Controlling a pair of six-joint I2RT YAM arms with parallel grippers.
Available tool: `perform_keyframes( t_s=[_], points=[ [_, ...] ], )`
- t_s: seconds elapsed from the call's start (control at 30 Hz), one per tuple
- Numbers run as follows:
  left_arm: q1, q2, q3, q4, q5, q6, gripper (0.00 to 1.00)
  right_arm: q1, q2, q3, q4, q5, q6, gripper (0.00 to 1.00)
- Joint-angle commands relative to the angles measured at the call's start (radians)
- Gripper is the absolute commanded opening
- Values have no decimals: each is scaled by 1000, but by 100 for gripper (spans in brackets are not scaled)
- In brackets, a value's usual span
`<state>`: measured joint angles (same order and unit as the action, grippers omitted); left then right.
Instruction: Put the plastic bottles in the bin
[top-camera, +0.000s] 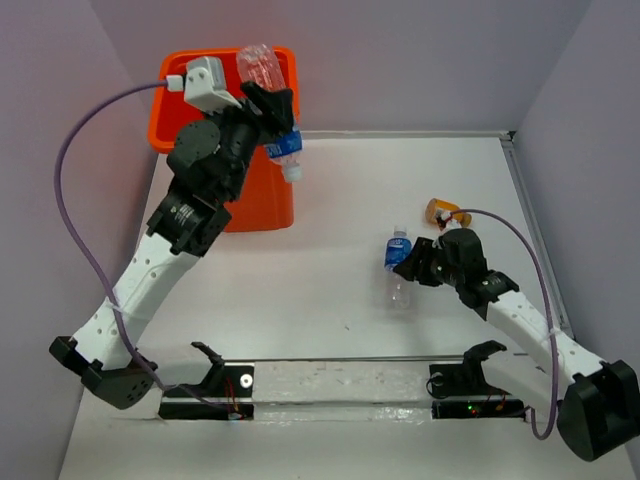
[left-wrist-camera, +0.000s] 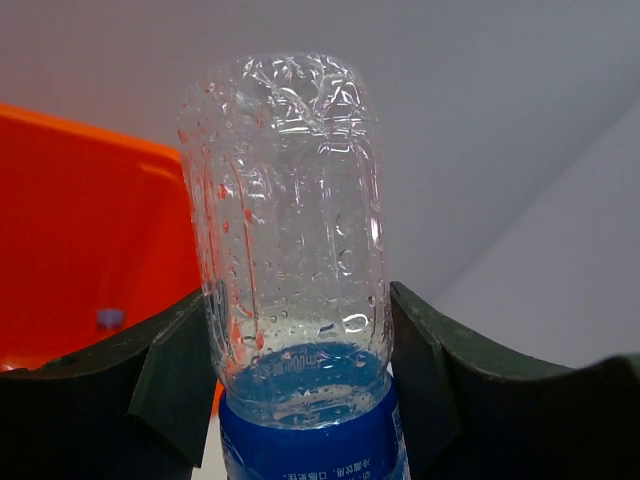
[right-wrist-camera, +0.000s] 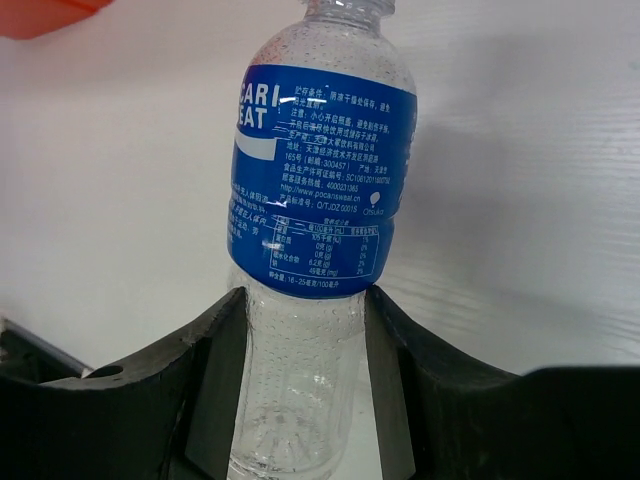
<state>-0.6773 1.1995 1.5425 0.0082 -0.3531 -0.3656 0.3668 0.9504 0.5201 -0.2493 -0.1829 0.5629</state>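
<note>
— How will these take a grip?

— They look empty, so expect them to be light, thin-walled and easy to dent, and the droplets suggest they'll be slick. Squeeze only enough to hold. Your left tool (top-camera: 268, 108) is clamped on the raised bottle (top-camera: 262, 75) around its body just above the blue label, with the base up and the cap hanging down. That band is probably the stiffest place to hold.

— Where is it now?

— At the far left, over the right rim of the bin (top-camera: 262, 195). I'd judge it needs to go a little further left before you let go.

— And the other arm?

— Your right tool (right-wrist-camera: 305, 330) has its fingers pressed on both sides of the other bottle (right-wrist-camera: 315, 170). It grips the clear part below the label while the bottle is held above the surface (top-camera: 330, 220) right of centre.

— What's the count?

— There are two clear, blue-labelled bottles, one in each tool. One orange bottle (top-camera: 445, 212) lies just beyond the right tool. A blue cap (left-wrist-camera: 110, 318) shows inside the bin, so at least one more is likely in there. There is one bin.
</note>
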Motion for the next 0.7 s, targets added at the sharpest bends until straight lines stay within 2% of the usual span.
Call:
perform_keyframes(
  t_s=[0.0,0.13,0.23,0.27,0.33,0.37,0.43,0.53,0.67],
  points=[
    [151,134,224,-51,-20,51,64,41,-108,3,64,-49,43,38],
    [249,259,433,-62,-81,93,64,41,-206,14,55,-69,49,36],
    [312,348,502,-53,-148,135,66,41,-246,37,38,-79,40,36],
    [326,394,537,-54,-149,155,79,50,-255,43,36,-82,38,36],
    [357,446,633,-97,-141,165,96,50,-256,72,44,-93,37,36],
    [361,493,674,-169,-136,163,99,50,-251,84,50,-96,35,36],
    [366,494,709,-217,-97,154,99,60,-234,128,74,-108,38,36],
    [367,419,598,-185,-31,113,99,70,-182,179,138,-127,49,35],
    [364,188,375,-133,122,56,99,113,-87,320,217,-124,55,34]
  ],
)
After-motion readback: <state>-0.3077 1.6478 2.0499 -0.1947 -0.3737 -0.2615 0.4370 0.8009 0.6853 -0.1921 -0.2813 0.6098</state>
